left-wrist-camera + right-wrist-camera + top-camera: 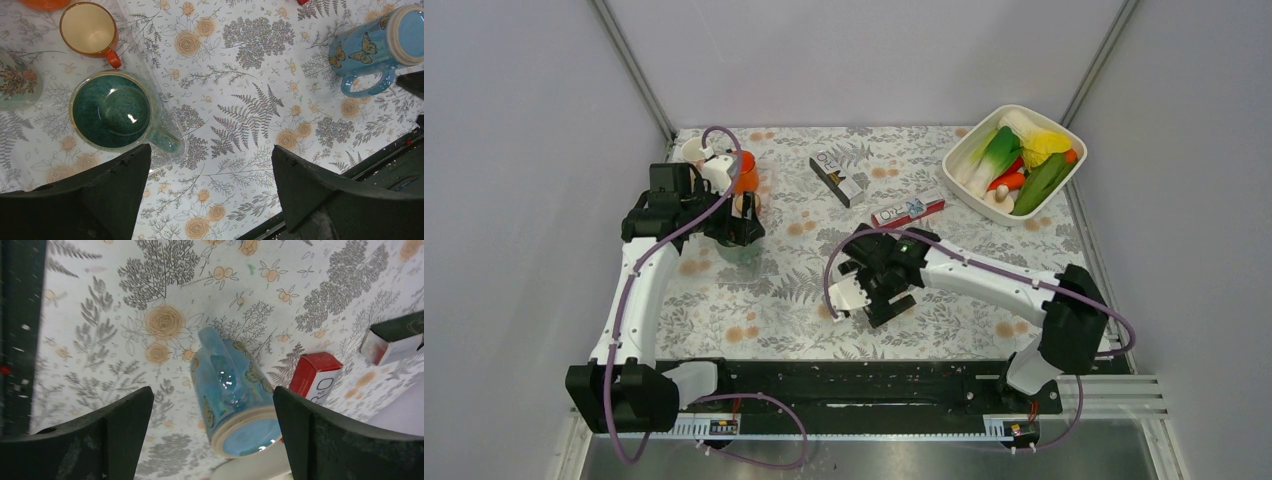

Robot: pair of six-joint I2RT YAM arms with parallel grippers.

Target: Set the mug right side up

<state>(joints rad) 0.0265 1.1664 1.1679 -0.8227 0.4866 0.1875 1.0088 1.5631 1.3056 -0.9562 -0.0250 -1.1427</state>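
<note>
The blue butterfly mug (235, 405) stands upside down on the floral tablecloth, its flat base facing up and its handle toward the camera. My right gripper (212, 390) is open and hovers over it, one finger on each side, not touching. In the top view my right gripper (879, 290) hides the mug. The mug also shows at the upper right of the left wrist view (375, 47). My left gripper (210, 200) is open and empty, above the cloth beside an upright teal mug (112, 110).
An orange mug (90, 27) stands upright behind the teal one, with more cups at the back left (744, 170). A red box (312, 380) lies just past the blue mug. A dark box (837, 178) and a white bowl (959, 150) of vegetables sit further back.
</note>
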